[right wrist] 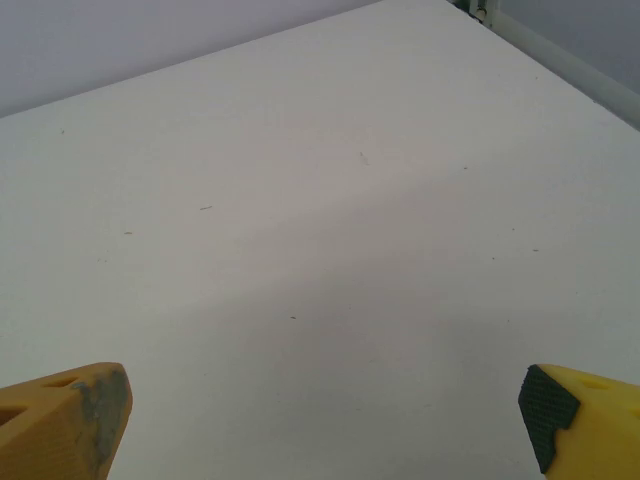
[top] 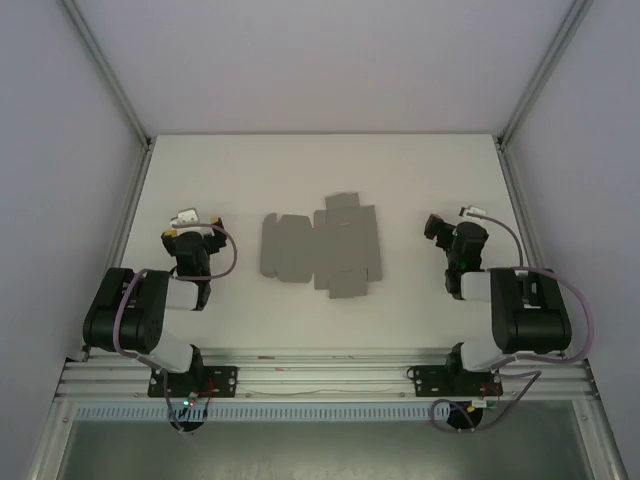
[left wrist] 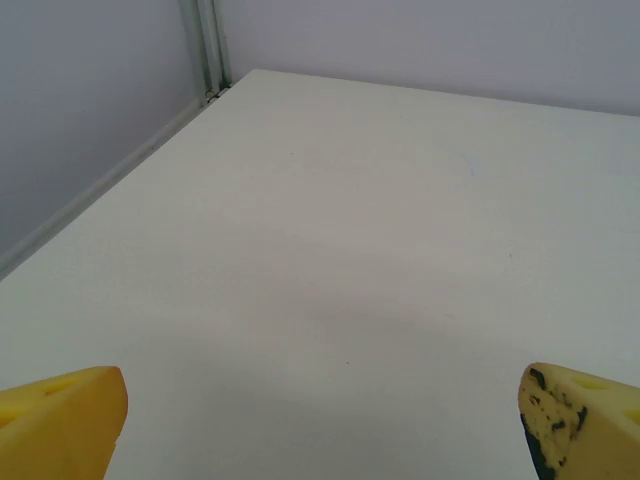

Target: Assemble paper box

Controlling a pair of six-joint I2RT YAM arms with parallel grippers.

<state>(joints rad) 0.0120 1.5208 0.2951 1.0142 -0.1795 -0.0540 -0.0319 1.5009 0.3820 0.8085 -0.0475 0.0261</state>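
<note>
The paper box (top: 322, 247) lies as a flat grey die-cut sheet with flaps and tabs in the middle of the white table (top: 320, 170). My left gripper (top: 192, 226) rests to the left of the sheet, apart from it. My right gripper (top: 447, 228) rests to the sheet's right, also apart. In the left wrist view the left gripper (left wrist: 325, 425) stands open, its yellow fingertips (left wrist: 60, 420) wide over bare table. In the right wrist view the right gripper (right wrist: 325, 415) is open too, with yellow fingertips (right wrist: 580, 415) at the frame's lower corners and nothing between them.
White walls and aluminium posts (top: 105, 75) enclose the table on three sides. An aluminium rail (top: 320, 375) at the near edge carries both arm bases. Bare table surface lies behind the sheet and at both sides.
</note>
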